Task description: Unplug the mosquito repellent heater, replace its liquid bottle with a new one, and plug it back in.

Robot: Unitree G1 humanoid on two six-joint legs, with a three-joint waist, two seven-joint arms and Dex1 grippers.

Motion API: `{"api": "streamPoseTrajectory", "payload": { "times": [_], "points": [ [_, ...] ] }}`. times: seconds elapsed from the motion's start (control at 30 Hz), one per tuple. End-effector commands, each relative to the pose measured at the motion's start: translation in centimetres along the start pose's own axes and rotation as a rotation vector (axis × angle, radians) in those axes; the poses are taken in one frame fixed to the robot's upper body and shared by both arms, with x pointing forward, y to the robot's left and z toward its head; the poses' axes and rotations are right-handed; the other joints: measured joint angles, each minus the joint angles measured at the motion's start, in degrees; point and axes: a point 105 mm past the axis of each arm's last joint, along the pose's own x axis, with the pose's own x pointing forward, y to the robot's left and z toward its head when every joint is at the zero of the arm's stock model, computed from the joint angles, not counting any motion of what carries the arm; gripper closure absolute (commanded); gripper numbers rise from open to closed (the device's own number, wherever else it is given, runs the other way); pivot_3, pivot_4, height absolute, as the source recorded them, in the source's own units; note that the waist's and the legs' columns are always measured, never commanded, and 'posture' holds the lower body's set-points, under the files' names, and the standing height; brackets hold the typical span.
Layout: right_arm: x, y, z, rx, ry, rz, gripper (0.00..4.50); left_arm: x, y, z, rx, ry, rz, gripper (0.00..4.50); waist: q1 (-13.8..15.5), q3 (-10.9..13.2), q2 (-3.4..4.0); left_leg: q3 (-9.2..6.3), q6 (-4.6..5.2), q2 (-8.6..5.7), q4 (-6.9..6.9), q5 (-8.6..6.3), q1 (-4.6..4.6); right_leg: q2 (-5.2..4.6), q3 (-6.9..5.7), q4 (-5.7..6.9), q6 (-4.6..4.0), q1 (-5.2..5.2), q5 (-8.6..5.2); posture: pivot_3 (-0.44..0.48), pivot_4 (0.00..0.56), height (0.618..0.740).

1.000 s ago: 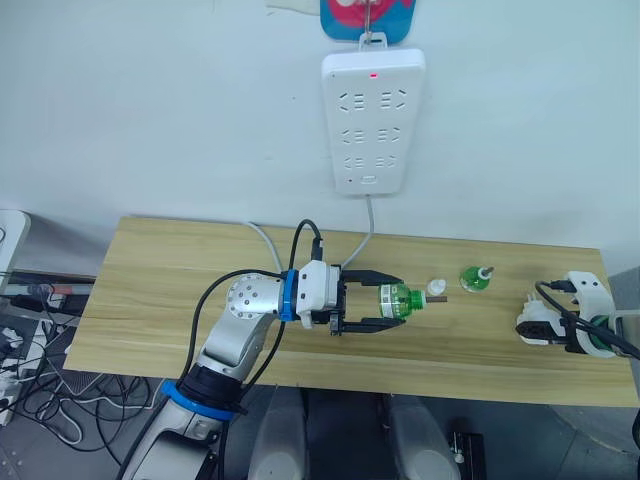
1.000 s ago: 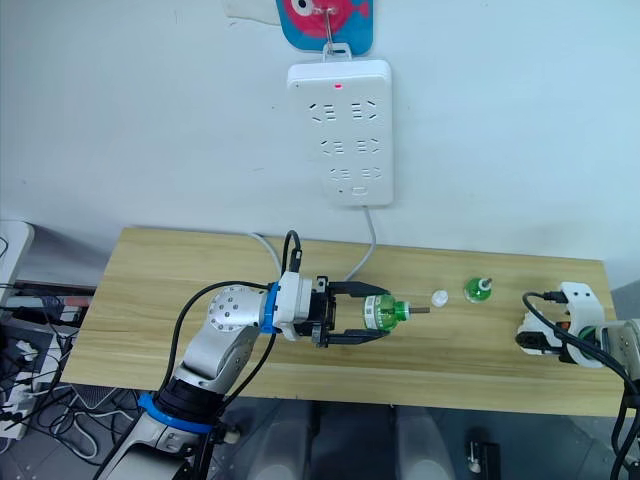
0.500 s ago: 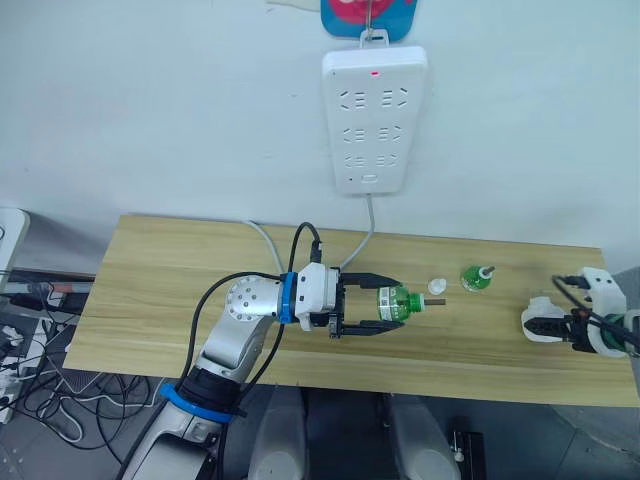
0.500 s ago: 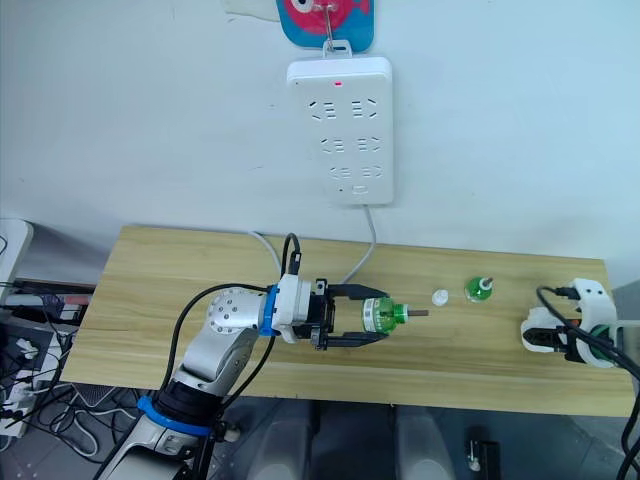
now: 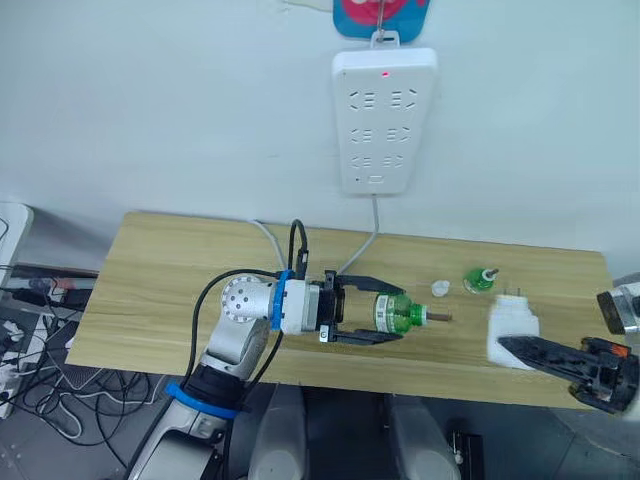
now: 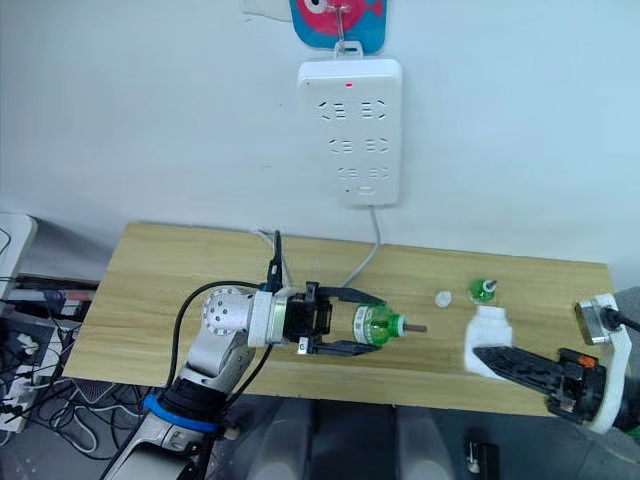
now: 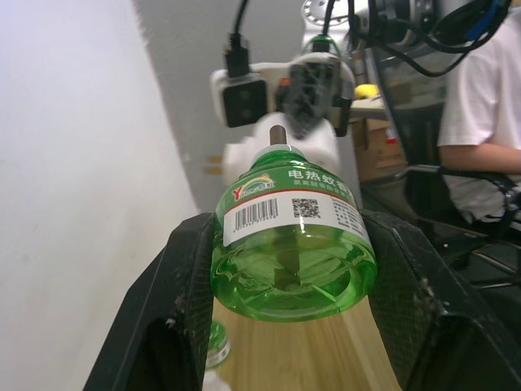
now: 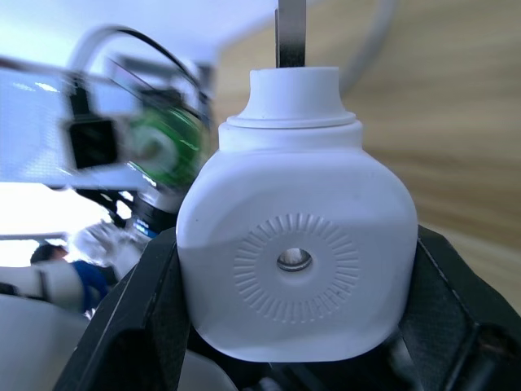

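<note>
The left arm reaches in from the lower left of the frame, forearm level above the wooden table (image 5: 150,290), with the left gripper (image 5: 385,322) pointing toward the right side of the picture. Its two black fingers are closed around a green bottle (image 5: 397,313) of clear green liquid, held on its side with the wick end aimed right; in the left wrist view the bottle (image 7: 289,244) sits squarely between the fingers, label up. The right arm enters at the lower right corner, and the right gripper (image 5: 520,347) points left toward the centre. Its fingers clamp the white heater (image 5: 511,332), which is unplugged and held at the front edge of the table, right of centre, its metal prongs pointing up toward the wall. In the right wrist view the heater (image 8: 297,252) fills the space between the fingers, round ribbed face toward the camera. A second green bottle (image 5: 479,279) stands on the table above the heater, with a small white cap (image 5: 439,288) just beside it. A white power strip (image 5: 384,120) hangs on the wall at upper centre.
</note>
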Motion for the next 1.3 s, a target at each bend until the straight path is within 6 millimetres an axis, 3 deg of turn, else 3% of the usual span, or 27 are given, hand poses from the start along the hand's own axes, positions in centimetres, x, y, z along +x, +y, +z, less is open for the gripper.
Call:
{"api": "streamPoseTrajectory", "payload": {
  "times": [0.03, 0.23, 0.6, 0.8, 1.3],
  "points": [
    [2.0, 1.6, -0.1, -0.008, -0.113, 0.063, 1.52, 0.3, 0.0, 0.5, 0.033, -0.039, -0.015, 2.24, -0.2, 0.0, 0.01, -0.02, 0.0, 0.01, -0.01, 0.0, 0.0, 0.01, -0.03, 0.0, 0.0, -0.01, 0.0, 0.085, 0.39, 0.74],
    [3.3, 2.7, -0.6, -0.001, -0.147, 0.099, 1.52, 0.5, 0.0, 0.5, 0.039, -0.044, -0.038, 2.24, -0.5, 0.0, 0.02, -0.04, -0.02, 0.01, 0.0, 0.02, -0.03, 0.01, -0.05, 0.01, 0.0, -0.04, 0.0, 0.09, 0.381, 0.74],
    [2.5, 2.8, -1.0, 0.006, -0.106, 0.111, 1.52, 0.1, 1.5, 0.7, 0.051, -0.046, -0.006, 2.24, -0.4, 0.0, 0.02, -0.06, -0.02, 0.01, 0.0, 0.02, -0.03, 0.01, -0.06, 0.01, -0.01, -0.04, 0.0, 0.094, 0.388, 0.74],
    [2.0, 2.7, -0.4, -0.013, -0.1, 0.13, 1.52, -0.6, 1.2, 0.3, 0.045, -0.022, -0.038, 2.24, -0.3, 0.0, 0.02, -0.06, -0.02, 0.02, 0.0, 0.02, 0.0, 0.01, -0.05, 0.03, -0.01, -0.04, 0.0, 0.09, 0.397, 0.74],
    [2.6, 3.1, -0.1, -0.04, -0.064, 0.169, 1.52, 0.5, 1.0, -0.4, 0.028, -0.022, -0.058, 2.24, -0.2, 0.0, 0.01, -0.06, -0.01, 0.01, 0.01, 0.02, -0.02, 0.01, -0.05, 0.05, -0.05, -0.04, 0.02, 0.086, 0.411, 0.74]
  ]
}}
